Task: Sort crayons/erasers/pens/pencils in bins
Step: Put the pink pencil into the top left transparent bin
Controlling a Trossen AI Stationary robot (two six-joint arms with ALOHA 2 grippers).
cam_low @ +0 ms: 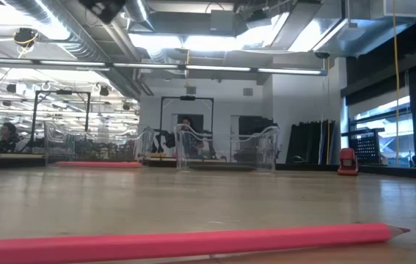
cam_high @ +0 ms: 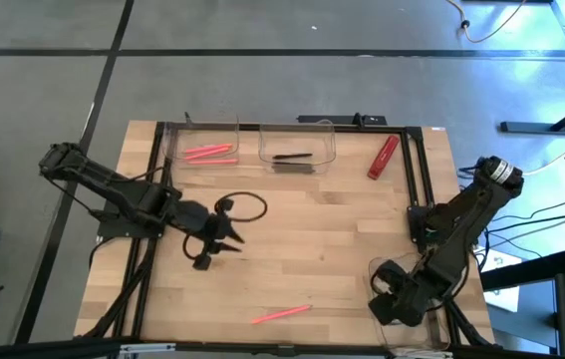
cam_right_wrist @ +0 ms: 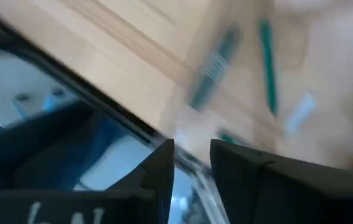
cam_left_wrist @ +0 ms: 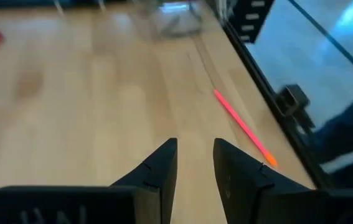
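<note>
Two clear bins stand at the table's far edge. The left bin (cam_high: 208, 140) holds pink-red sticks (cam_high: 208, 153), and the middle bin (cam_high: 297, 143) holds a black pen (cam_high: 293, 157). A loose pink-red stick (cam_high: 282, 314) lies flat near the table's near edge; it also shows in the left wrist view (cam_left_wrist: 241, 124) and the low view (cam_low: 185, 242). My left gripper (cam_high: 230, 237) hovers over the table's left middle, slightly open and empty (cam_left_wrist: 195, 155). My right gripper (cam_high: 390, 299) is at the near right corner, slightly open and empty (cam_right_wrist: 192, 155), above blurred green sticks (cam_right_wrist: 266, 62).
A red block (cam_high: 383, 157) lies at the far right of the table, right of the middle bin. A third clear tub (cam_high: 431, 334) seems to sit at the near right corner under my right arm. A black metal frame (cam_high: 417, 179) runs along the table's sides. Bare wood lies in the middle.
</note>
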